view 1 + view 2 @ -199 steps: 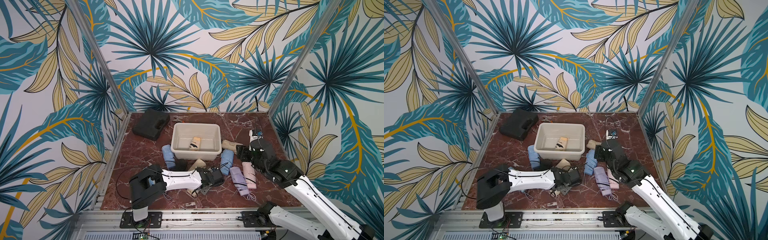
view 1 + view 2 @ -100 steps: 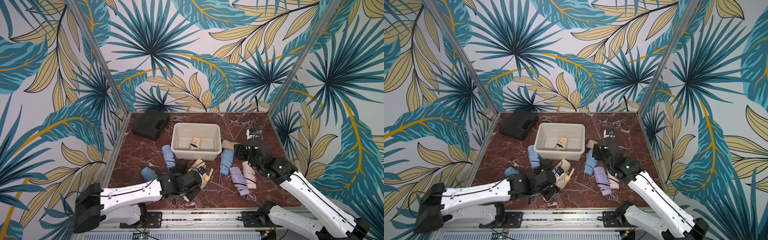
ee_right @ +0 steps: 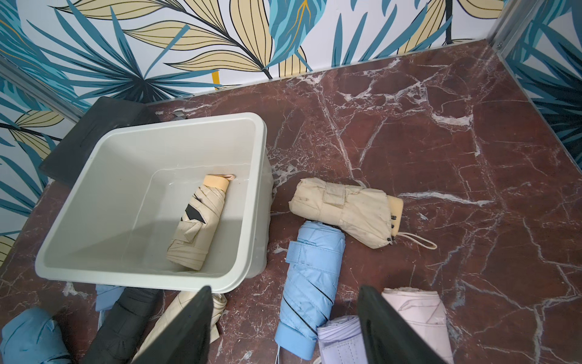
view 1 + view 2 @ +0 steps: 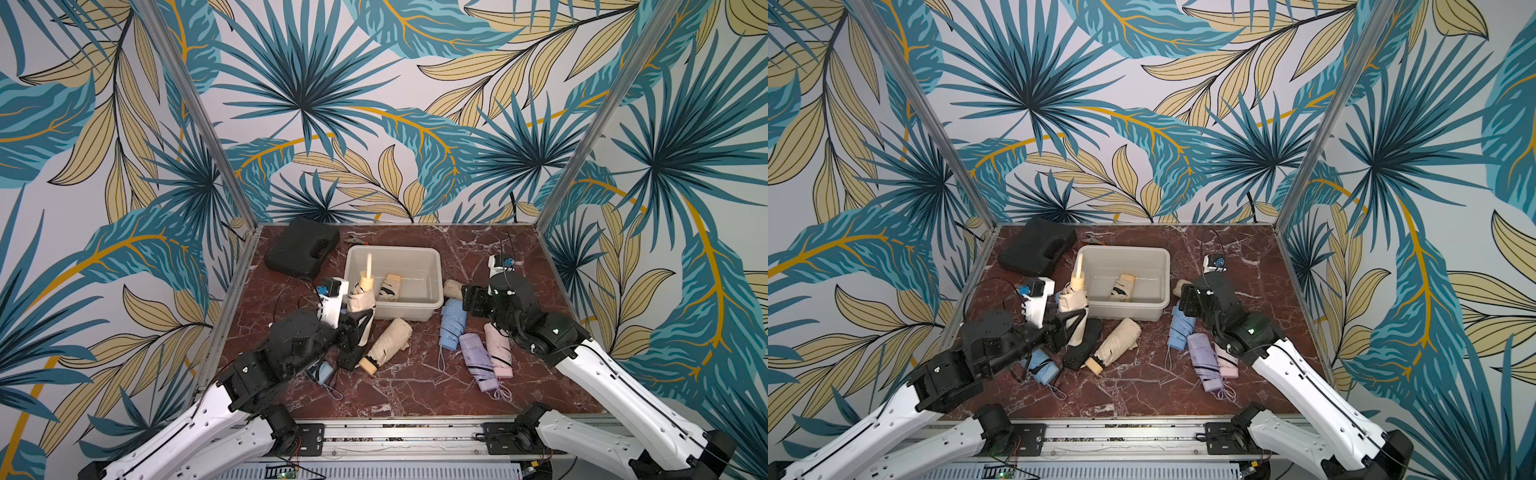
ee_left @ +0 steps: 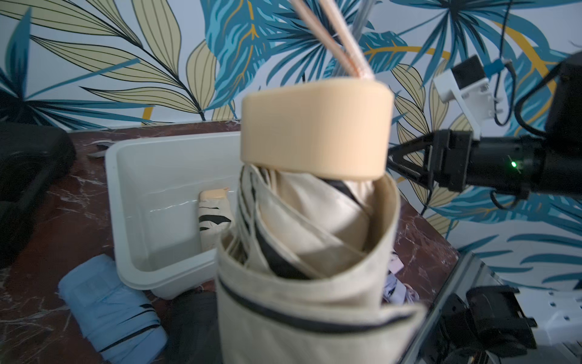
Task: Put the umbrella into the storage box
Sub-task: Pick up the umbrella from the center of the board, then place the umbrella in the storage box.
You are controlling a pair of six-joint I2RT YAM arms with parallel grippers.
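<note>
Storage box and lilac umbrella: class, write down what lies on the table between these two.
A folded light blue umbrella lies between the storage box and the lilac umbrella, shown in both top views.

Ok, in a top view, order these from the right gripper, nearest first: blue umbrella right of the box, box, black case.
1. Blue umbrella, right at the right gripper.
2. Box, mid-table.
3. Black case, back left corner.

I've got my left claw (image 4: 355,329) raised off the worktop (image 4: 415,386) with the beige umbrella (image 4: 360,300), now upright in its grip, handle above, storage box (image 4: 437,266) just beyond.
</note>
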